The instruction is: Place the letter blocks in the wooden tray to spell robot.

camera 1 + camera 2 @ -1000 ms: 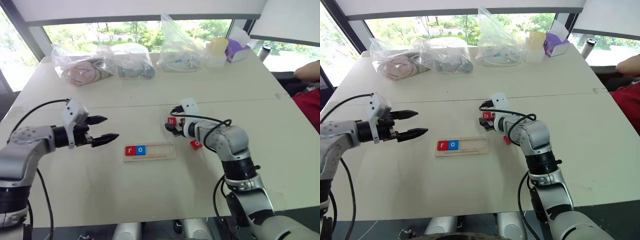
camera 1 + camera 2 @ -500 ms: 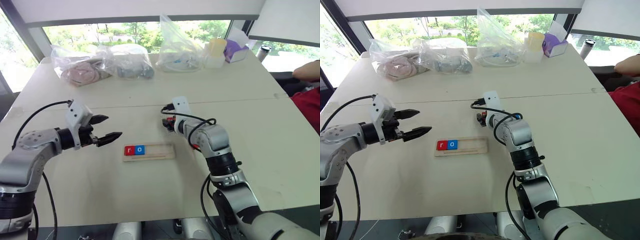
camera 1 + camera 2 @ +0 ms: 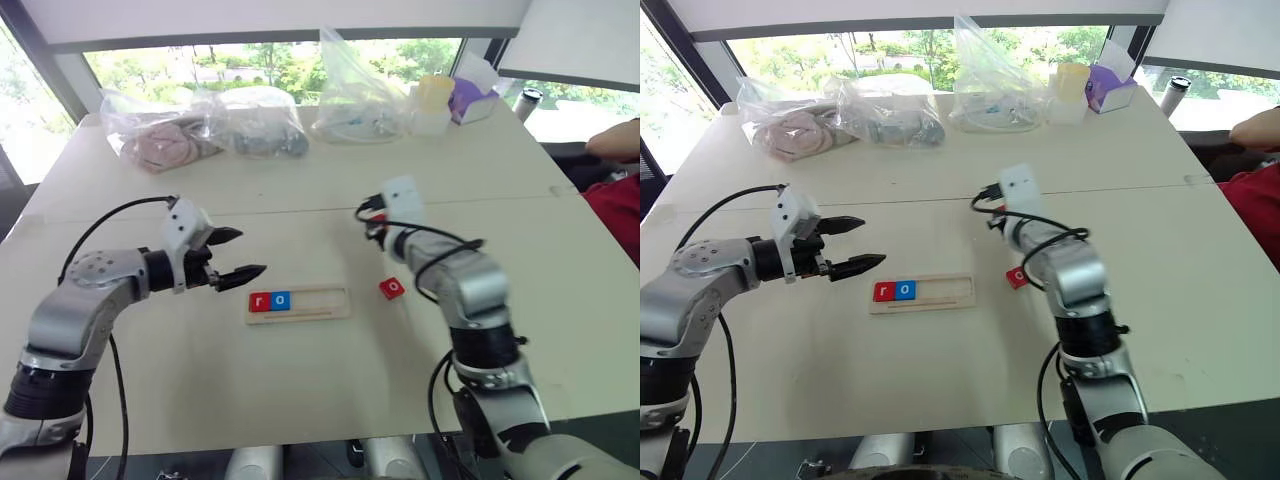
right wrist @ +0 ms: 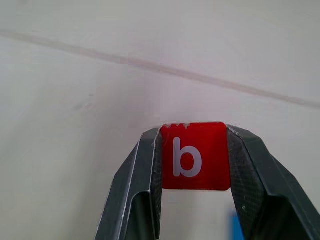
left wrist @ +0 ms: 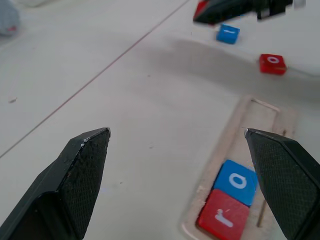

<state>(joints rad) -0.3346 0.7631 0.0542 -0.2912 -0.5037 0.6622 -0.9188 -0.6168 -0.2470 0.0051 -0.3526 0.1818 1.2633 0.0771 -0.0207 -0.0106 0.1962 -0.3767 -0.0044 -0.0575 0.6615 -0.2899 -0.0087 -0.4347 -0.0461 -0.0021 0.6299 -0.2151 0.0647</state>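
1. Tray (image 3: pixel 299 303) on counter (image 3: pixel 300 390), red r (image 3: pixel 260 301) and blue o (image 3: pixel 281 299) at its left end.
2. Left gripper (image 3: pixel 240 253) spread wide, just left of tray.
3. Red o (image 3: pixel 392 289) right of tray.
4. Right gripper (image 4: pixel 192 165) clenched on red b (image 4: pixel 195 156), above counter.
5. Blue tile (image 5: pixel 228 33) beyond.

- A white "r" is read on the red tile (image 5: pixel 223 220) at the tray's (image 3: pixel 318 312) left end.
- A white "o" is read on the blue tile (image 5: pixel 236 182) touching it in the tray.
- A white "b" is read on the red tile (image 4: pixel 195 155) clamped in the right gripper (image 4: pixel 194 165).
- A white "o" is read on the red tile (image 3: pixel 392 289) lying on the bench (image 3: pixel 300 380).
- The letter on the loose blue tile (image 5: pixel 228 33) cannot be made out.
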